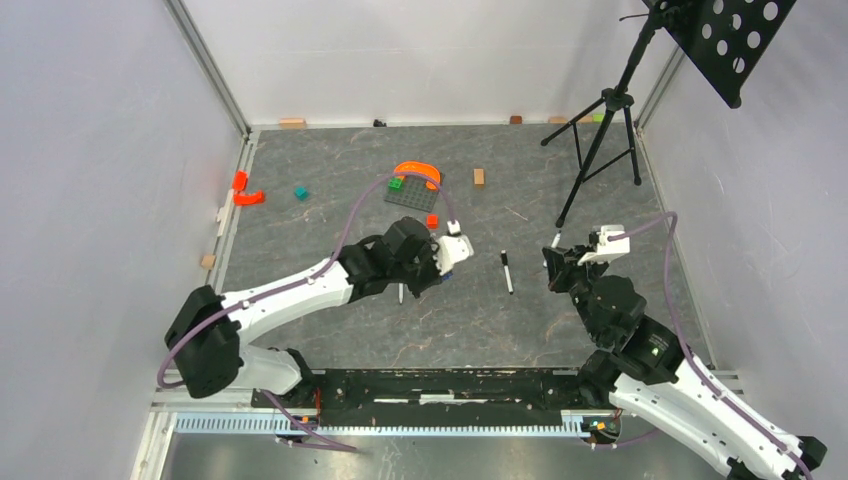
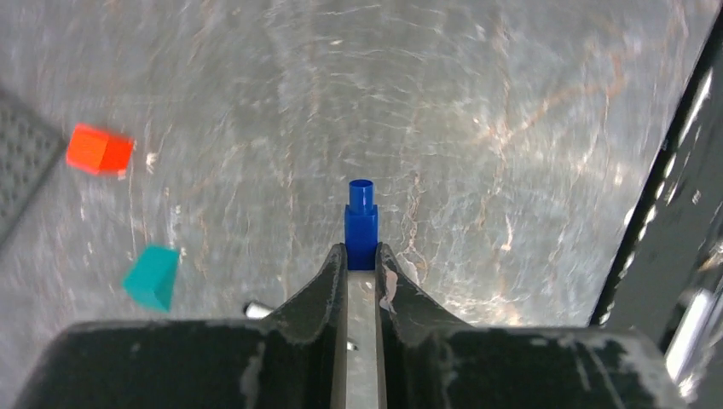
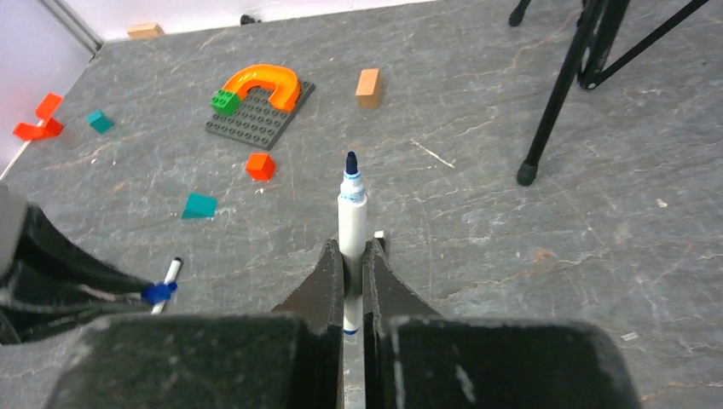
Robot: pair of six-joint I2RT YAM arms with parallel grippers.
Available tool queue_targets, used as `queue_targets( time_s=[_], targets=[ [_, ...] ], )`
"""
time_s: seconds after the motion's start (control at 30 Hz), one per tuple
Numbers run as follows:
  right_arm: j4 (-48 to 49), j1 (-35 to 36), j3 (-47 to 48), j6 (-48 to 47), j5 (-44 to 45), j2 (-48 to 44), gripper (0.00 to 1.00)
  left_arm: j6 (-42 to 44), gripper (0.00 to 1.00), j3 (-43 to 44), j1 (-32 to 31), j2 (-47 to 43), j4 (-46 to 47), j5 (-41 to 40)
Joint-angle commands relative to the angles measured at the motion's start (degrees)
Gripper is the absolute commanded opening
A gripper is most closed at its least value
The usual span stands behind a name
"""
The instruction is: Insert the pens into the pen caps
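Left gripper (image 2: 361,260) clenched on blue cap (image 2: 361,223): cap pinched at fingertips, narrow end projecting toward 12 o'clock. Right gripper (image 3: 350,256) grasping white pen (image 3: 352,217): barrel between jaws, dark tip toward 12 o'clock. Spare pen (image 1: 507,271) flat on table (image 1: 500,330), between arms.

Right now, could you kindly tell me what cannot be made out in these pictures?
Blue cap: top view, all but hidden by the left gripper.
Pen beneath left arm: top view, mostly covered.
Held pen: right wrist view, barrel partly covered by the right gripper.
Dark speck by far wall: too small.
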Motion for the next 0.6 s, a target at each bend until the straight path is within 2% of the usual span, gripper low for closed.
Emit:
queue_targets(
  time_s=[0.0, 0.1, 0.2, 0.37, 0.57],
  targets=[
    [-0.85, 0.37, 2.80, -1.71, 4.31, -1.53, 0.00, 29.65, 0.13, 2.16, -0.79, 3.81, -0.74, 11.09],
    [-1.31, 0.37, 2.61, -1.34, 3.71, -2.22, 0.00, 39.67, 0.09, 5.59, -0.96, 9.06, -6.56, 10.65],
    [-2.16, 0.33, 2.24, -1.15, 3.72, -3.17, 0.00, 45.45, 0.06, 9.86, -1.08, 14.75, -12.97, 10.18],
    [-1.94, 0.37, 1.65, -1.38, 3.98, -4.85, 0.00, 49.99, 0.06, 12.01, -1.57, 20.87, -13.64, 8.27],
    [-1.06, 0.37, 1.76, -1.36, 3.28, -4.70, 0.00, 53.93, 0.17, 14.19, -2.65, 26.61, -15.42, 3.35]
  ],
)
